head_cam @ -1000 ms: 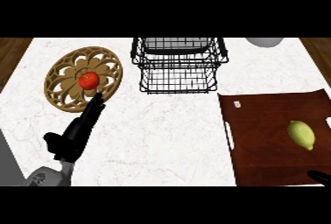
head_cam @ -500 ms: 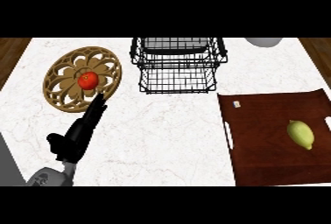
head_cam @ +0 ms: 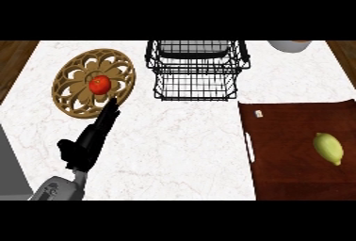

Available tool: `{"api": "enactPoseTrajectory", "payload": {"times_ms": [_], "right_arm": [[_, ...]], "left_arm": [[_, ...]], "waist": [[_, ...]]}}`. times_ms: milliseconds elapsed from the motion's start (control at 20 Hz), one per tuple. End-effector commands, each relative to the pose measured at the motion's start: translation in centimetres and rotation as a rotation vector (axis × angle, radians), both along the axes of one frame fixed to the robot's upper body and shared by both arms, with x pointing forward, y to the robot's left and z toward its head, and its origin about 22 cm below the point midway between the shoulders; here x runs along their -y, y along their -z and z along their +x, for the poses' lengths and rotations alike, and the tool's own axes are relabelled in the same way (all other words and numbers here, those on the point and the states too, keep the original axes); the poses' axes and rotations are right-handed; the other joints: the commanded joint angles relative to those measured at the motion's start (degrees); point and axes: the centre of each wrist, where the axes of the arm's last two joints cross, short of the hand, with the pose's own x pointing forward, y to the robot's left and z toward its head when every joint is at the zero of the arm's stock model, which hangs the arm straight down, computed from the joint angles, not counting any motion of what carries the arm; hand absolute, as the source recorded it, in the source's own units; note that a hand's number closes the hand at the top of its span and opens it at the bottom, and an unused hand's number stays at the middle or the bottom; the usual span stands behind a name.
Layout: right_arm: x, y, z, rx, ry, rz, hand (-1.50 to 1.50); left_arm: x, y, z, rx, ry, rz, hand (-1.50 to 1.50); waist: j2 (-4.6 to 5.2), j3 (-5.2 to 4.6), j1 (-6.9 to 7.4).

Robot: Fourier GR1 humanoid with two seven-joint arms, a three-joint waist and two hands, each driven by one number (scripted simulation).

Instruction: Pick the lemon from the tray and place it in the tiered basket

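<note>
A yellow lemon [head_cam: 328, 148] lies on the dark brown tray [head_cam: 292, 150] at the right of the counter. The black wire tiered basket [head_cam: 197, 68] stands at the back centre, with nothing showing in it. My left hand [head_cam: 89, 140] rests at the lower left, open, its straight fingers pointing up toward the wooden plate. It is far from the lemon and the tray. My right hand does not show in the head view.
A round carved wooden plate [head_cam: 73, 94] at the back left holds a red tomato [head_cam: 99, 84]. A white bowl [head_cam: 289, 45] sits at the back right edge. White marble counter lies between the left hand and the tray.
The right hand's dark tip, seen at the lower right corner one second ago, has left the view. The left hand has barely shifted. The lemon has not moved.
</note>
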Motion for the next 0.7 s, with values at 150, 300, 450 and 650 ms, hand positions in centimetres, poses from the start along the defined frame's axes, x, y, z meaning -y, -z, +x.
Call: {"api": "enactPoseTrajectory", "payload": {"times_ms": [150, 300, 450, 650], "right_arm": [[-1.5, 1.9, 2.4, 0.063, 0.157, 0.020, -1.50], [-0.6, 2.6, 3.7, -0.021, 0.216, -0.032, -1.50], [0.2, 4.2, 5.9, -0.062, 0.221, 0.006, -1.50], [0.2, 5.9, 5.3, -0.090, 0.196, 0.037, -1.50]], "left_arm": [[-0.9, -0.7, -0.4, 0.005, 0.019, -0.008, 0.00], [-0.7, -1.7, 1.0, 0.008, 0.024, -0.006, 0.00], [0.3, 1.6, 0.0, -0.011, 0.020, -0.012, 0.00], [-1.1, 0.7, 0.6, 0.006, 0.002, 0.000, 0.00]], "waist": [[0.00, 0.08, 0.72], [0.06, 0.08, 0.67], [0.09, 0.08, 0.60], [0.02, 0.08, 0.40]]}}
